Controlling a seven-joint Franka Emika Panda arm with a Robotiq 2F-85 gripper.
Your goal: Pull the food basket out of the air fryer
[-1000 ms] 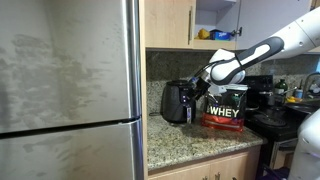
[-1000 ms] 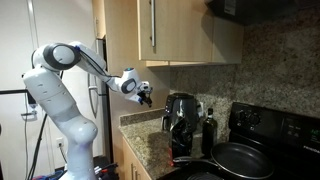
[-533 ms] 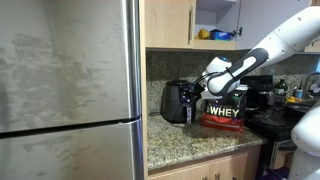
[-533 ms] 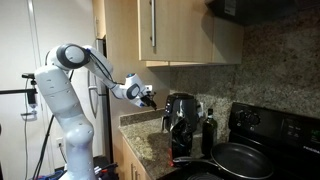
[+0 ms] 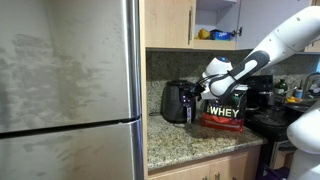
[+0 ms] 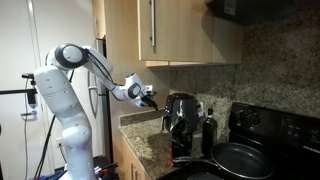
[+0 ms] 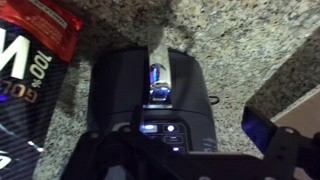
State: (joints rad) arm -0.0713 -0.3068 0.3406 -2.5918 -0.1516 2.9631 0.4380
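The air fryer (image 5: 177, 101) is a small black rounded appliance on the granite counter, next to the black-and-red WHEY bag (image 5: 226, 109). It also shows in an exterior view (image 6: 180, 108) and from above in the wrist view (image 7: 150, 100). The food basket's short shiny handle (image 7: 158, 80) sticks out of the fryer's front, and the basket sits pushed in. My gripper (image 5: 202, 92) hangs in front of the fryer, a little above the handle and apart from it (image 6: 148, 97). In the wrist view its fingers (image 7: 180, 150) are spread wide and empty.
The fridge (image 5: 70, 90) fills the side next to the counter. A dark bottle (image 6: 208, 130) and a pan on the stove (image 6: 235, 158) stand beside the fryer. Cabinets (image 6: 150, 30) hang overhead. The bag (image 7: 30, 70) is close beside the fryer.
Since a second ago the arm has come down and moved the gripper closer to the fryer's front. Over the last half second it has barely moved.
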